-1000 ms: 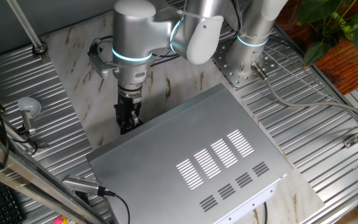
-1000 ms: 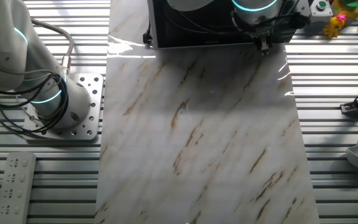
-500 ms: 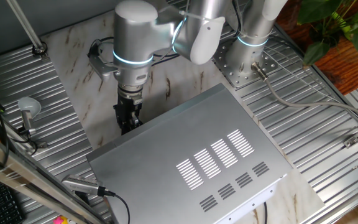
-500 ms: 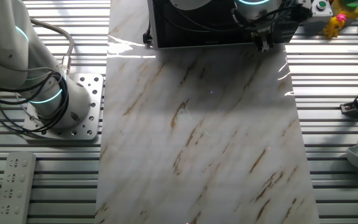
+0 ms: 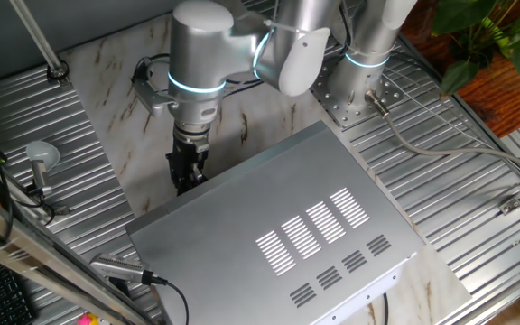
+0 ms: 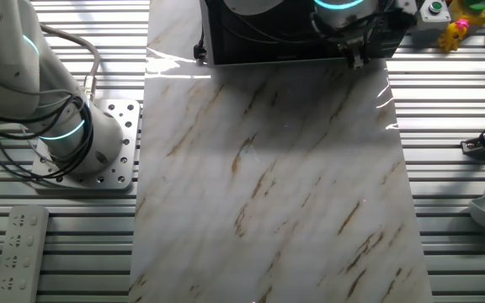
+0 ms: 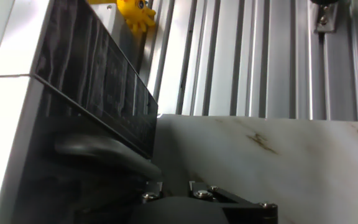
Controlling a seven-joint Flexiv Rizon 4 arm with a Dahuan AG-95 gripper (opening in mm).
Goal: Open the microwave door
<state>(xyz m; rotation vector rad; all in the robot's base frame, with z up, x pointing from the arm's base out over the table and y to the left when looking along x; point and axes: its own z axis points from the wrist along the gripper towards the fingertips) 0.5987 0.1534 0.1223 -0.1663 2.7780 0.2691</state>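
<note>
one marble sheet [image 6: 276, 168] over ribbed metal table [image 6: 461, 244] — fingers [image 5: 188, 176] by microwave door [image 7: 98, 81], spread perhaps hidden.

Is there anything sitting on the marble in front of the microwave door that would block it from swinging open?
Nothing visible does. The marble slab before the microwave door is bare, and the gripper is already down at the door's edge.

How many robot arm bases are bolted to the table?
2. In one fixed view, one base stands behind the microwave on a perforated plate; another appears left of the marble sheet in the other fixed view. They may be the same one.
</note>
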